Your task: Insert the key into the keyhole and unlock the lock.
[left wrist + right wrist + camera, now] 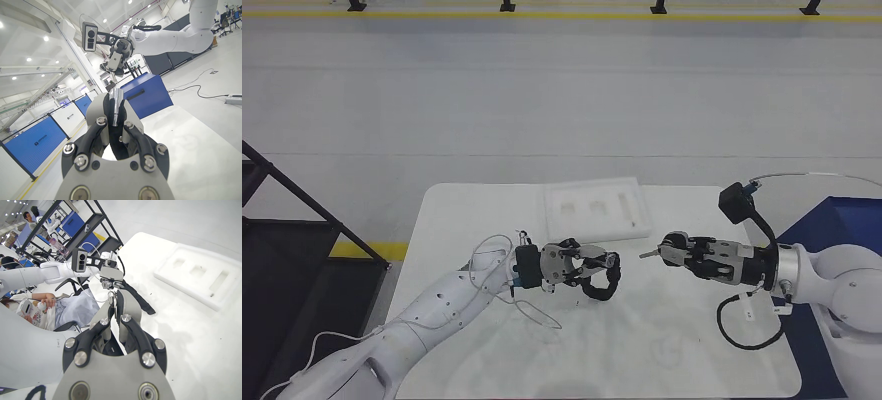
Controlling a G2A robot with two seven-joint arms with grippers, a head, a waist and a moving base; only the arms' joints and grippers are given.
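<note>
From the top, the left gripper (607,270) hangs over the white worktop (692,340), its jaws clenched on the lock (613,261). The lock's black cable loop (600,288) curls just beside it. Facing it from the opposite side, the right gripper (667,246) has its jaws grasping the key (647,254). The key's tip points at the lock, with a gap between the two. A white foam tray (597,207) lies on the far part of the worktop, behind both grippers.

In the left wrist view, the chrome body of the lock (116,98) stands pinched between the jaws. The key (114,76) juts from the right gripper (115,66) just beyond the lock's end, not touching it.

In the right wrist view, the key (112,298) and its ring sit between the jaws. The key is aimed at the keyhole (104,285) in the lock's round face, near it but apart. The black cable loop (136,298) droops toward the worktop.
</note>
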